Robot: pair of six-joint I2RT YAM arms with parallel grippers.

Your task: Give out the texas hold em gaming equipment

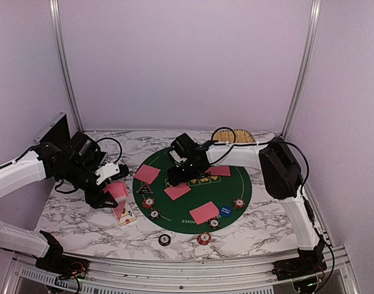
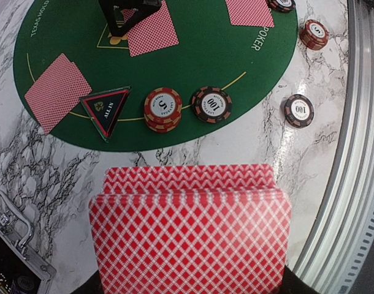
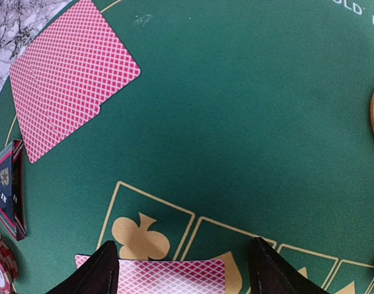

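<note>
The left gripper (image 1: 108, 197) hangs just off the green mat's (image 1: 239, 179) left edge, its jaws clamped on a deck of red-backed cards (image 2: 190, 236). The right gripper (image 3: 184, 271) sits over the mat's middle, jaws apart, straddling 1 face-down card (image 3: 147, 278). A dark chip (image 1: 165, 239) and a red chip (image 1: 203, 237) lie on the bench (image 1: 260, 233) just off the mat's near edge.

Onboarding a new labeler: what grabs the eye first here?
The red deck clamped in the left gripper, just left of the mat, dominates the left wrist view. Over the mat's middle, the right gripper hangs open above a face-down card.
</note>
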